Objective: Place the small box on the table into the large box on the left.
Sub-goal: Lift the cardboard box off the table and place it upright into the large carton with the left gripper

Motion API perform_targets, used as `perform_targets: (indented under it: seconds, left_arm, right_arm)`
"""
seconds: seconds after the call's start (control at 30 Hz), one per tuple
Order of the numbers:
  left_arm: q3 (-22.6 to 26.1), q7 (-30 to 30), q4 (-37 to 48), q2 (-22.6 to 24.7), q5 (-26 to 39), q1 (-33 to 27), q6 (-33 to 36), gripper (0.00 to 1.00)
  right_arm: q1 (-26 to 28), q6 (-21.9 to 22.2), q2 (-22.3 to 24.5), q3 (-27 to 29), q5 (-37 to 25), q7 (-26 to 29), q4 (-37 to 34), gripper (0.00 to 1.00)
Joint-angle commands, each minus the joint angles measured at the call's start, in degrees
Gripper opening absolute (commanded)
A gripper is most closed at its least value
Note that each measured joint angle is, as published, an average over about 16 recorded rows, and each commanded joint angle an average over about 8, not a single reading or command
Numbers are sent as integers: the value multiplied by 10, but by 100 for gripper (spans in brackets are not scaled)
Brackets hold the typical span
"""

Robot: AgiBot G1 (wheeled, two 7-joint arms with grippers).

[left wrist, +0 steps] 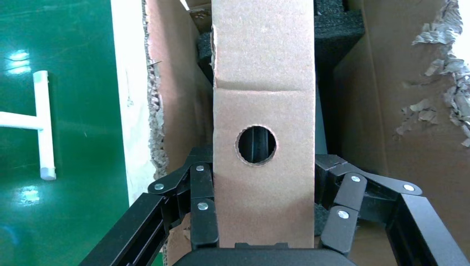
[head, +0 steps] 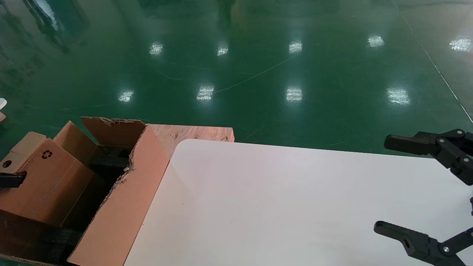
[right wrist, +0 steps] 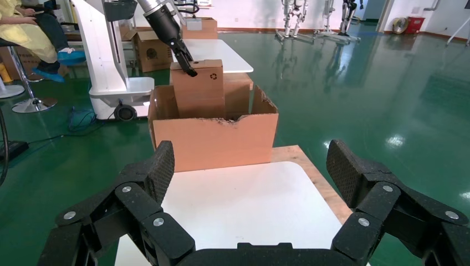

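Left gripper (left wrist: 260,221) is clamped on the small box (head: 44,181), one finger on each broad face; the wrist view shows the punched hole just beyond the fingers. In the head view only a black fingertip shows at the frame's left edge, against the carton.

Position of the small box: partly down inside the large box (head: 122,207), which stands on the floor side of the bench's left edge. The carton stands upright and a little tilted, long axis roughly vertical, recycling mark and hole near its upper end. I cannot tell how far its lower end is hanging above the dark foam (left wrist: 338,33).

Key relation for the next move: the box hangs directly beneath the left gripper, so lowering and letting go should run straight down along its long axis. My judgement: placement is not yet done; what remains is lowering, release and retreat upward.

Clearance: the torn rim of the large box runs close on the bench side, with another wall on the far side. Room inside looks ample across the carton's thin dimension. Snag risk is the ragged rim flap on withdrawal.

Right gripper (head: 417,188) is parked over the bench (head: 281,207) near its right edge, fingers spread wide, holding nothing, well apart from both boxes.
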Motion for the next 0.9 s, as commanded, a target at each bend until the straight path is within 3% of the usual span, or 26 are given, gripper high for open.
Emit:
perform_targets:
  seconds: [0.03,0.47,0.9]
  left_arm:
    - [0,-3,-4,-3,0,1,-3,0]
    - [5,12,1,-18,-18,10,-41,0]
    - [26,48,3,-32,-79,37,-80,0]
  right_arm:
    - [0,0,0,0,0,0,0,100]
    - [0,0,0,0,0,0,0,100]
    - [0,0,0,0,0,0,0,100]
